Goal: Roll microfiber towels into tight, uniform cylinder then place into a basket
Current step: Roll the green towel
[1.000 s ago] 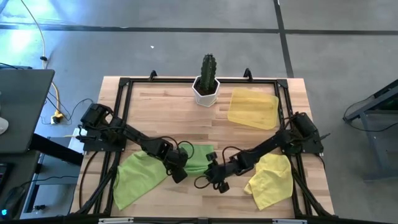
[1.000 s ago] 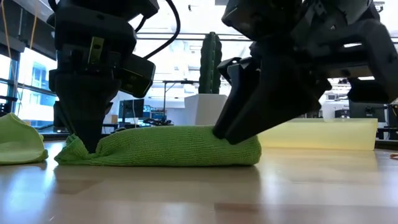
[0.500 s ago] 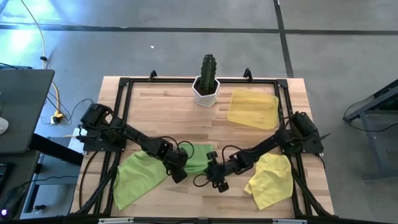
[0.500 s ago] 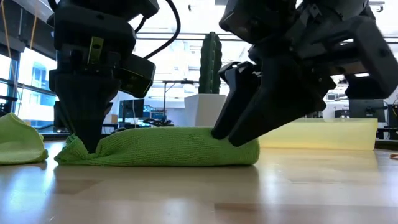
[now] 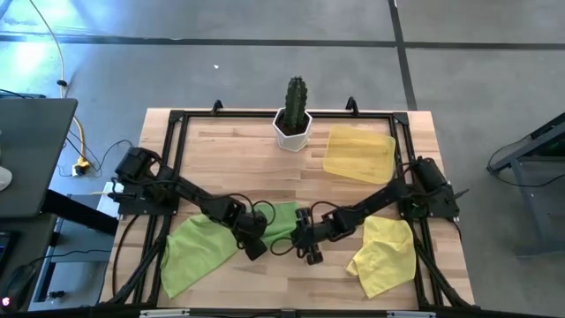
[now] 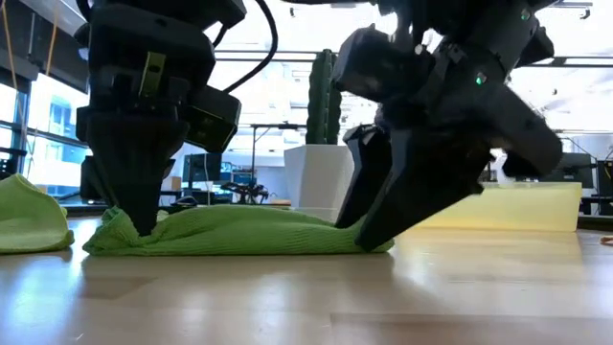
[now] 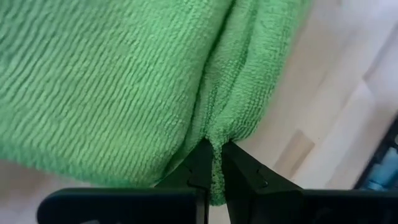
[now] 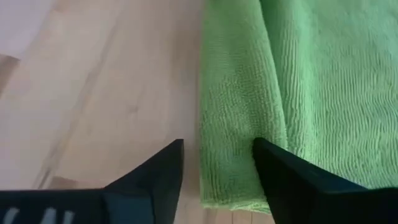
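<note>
On the wooden table (image 5: 265,150), inside a black frame, the scene is laid out: a pale yellow basket (image 5: 358,155) sits at the far right with nothing seen in it, a loose lime-green towel (image 5: 196,250) lies near the left front, a crumpled yellow towel (image 5: 381,254) near the right front, and a white pot with a cactus (image 5: 294,115) stands at the far edge just beside the basket. Between both arms at the front centre, a second lime-green towel (image 6: 239,233) is being worked; it is seen folded into a low, flat, loosely rolled band, not yet a tight cylinder. One end of it is pinched by the left gripper (image 7: 214,163), its fingers pressed together on a fold of cloth. The right gripper (image 8: 219,163) is set at the opposite end with fingers spread apart, straddling the towel's edge without clamping it. The step in hand is judged to be rolling of the first towel, early in the task. For the next move, the free edge would need to be gripped by the right fingers and the band turned over evenly while the other end is held. No brands, labels or readable writing are seen.
</note>
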`<state>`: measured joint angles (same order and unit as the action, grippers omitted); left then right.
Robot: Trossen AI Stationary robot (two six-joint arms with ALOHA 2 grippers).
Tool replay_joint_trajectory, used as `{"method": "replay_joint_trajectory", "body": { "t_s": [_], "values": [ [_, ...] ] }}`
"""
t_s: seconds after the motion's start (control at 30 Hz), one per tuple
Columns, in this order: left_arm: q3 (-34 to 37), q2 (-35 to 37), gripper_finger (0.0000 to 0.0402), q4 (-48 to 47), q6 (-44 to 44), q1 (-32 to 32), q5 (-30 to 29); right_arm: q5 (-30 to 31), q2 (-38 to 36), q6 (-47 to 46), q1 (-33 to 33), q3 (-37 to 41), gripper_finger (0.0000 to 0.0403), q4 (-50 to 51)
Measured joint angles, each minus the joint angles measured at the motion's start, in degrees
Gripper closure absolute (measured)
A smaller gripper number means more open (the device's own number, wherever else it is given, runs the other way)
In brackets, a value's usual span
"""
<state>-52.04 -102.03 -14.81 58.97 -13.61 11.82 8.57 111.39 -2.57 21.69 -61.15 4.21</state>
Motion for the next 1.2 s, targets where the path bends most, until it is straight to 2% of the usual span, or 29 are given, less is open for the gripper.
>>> {"method": "replay_joint_trajectory", "body": {
  "t_s": [0.2, 0.37, 0.53, 0.73, 0.93, 1.03, 1.2],
  "values": [
    [0.1, -0.2, 0.0383, 6.0, 0.1, -0.1, 4.7, 1.0, 1.9, 0.0, -0.1, -0.2, 0.0280, 0.4],
    [0.1, -0.2, 0.0366, 7.6, -0.8, -0.2, 8.0, 1.0, 2.3, 0.0, -0.1, -0.2, 0.0336, 0.8],
    [0.0, -0.1, 0.0339, 6.9, -7.9, -0.2, 9.0, 0.1, 2.4, 0.0, -0.1, -0.1, 0.0393, 1.2],
    [-0.2, 0.9, 0.0315, 1.5, -24.5, 0.5, 6.1, -1.9, 2.4, -0.5, -0.3, -0.1, 0.0398, 1.2],
    [-5.7, 3.6, 0.0313, -13.1, -38.1, 1.2, -3.8, -6.0, 2.4, -3.7, -0.8, 0.0, 0.0400, 0.5],
    [-9.5, 4.7, 0.0313, -18.2, -41.5, 0.5, -8.1, -8.4, 2.4, -6.0, -1.2, 0.0, 0.0401, 0.3],
    [-12.6, 5.1, 0.0313, -19.1, -41.1, -3.4, -8.8, -13.4, 2.4, -12.2, -2.0, 0.0, 0.0401, 0.0]
  ]
}}
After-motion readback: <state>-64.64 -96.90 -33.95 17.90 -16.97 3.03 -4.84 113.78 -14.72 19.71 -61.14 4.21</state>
